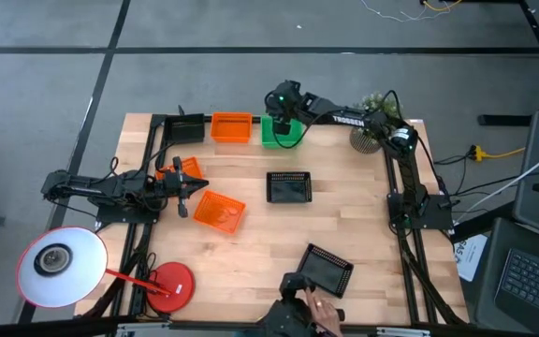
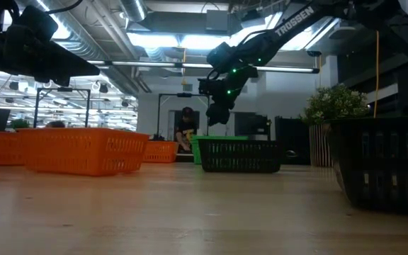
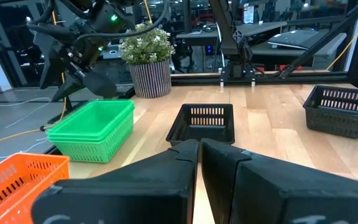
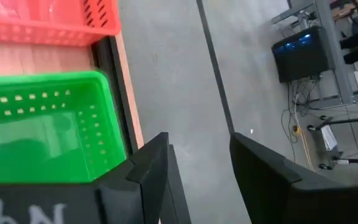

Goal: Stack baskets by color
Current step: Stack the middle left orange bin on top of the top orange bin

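A green basket rests on its bottom at the table's far edge, with an orange basket and a black basket to its left. My right gripper hangs open above the green basket's far rim, touching nothing; the floor beyond the table shows between its fingers. Another black basket sits mid-table. Two more orange baskets lie near my left gripper, which is shut and level at the table's left. A third black basket sits at the near edge.
A potted plant stands at the far right by the right arm. A white lamp shade and its red base are at the near left corner. A person's hand is at the near edge beside the black basket.
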